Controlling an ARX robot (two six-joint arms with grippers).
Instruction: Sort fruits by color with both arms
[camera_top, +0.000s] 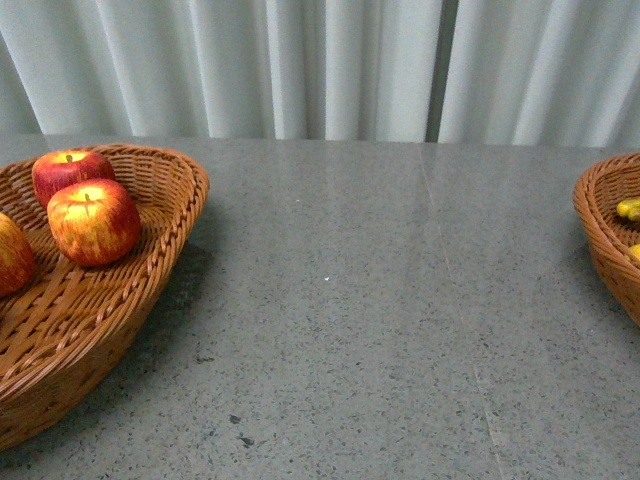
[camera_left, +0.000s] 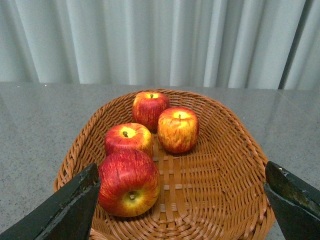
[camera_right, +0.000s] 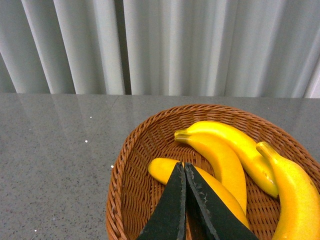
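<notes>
Left wrist view: my left gripper (camera_left: 180, 200) hangs wide open over four apples (camera_left: 178, 129) in their basket (camera_left: 235, 165). My right gripper (camera_right: 186, 210) is pinched together above basketed bananas (camera_right: 220, 155); dipping carelessly could knock sorted fruit out.

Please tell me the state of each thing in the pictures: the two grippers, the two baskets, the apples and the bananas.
Left gripper: open wide, empty, above the apple basket.
Right gripper: shut, empty, above the banana basket.
Apple basket: upright, holds four apples.
Apples: three upright; the nearest apple lies tipped over.
Banana basket: upright, holds four bananas.
Bananas: lying side by side.
Table: no fruit between the baskets.
</notes>
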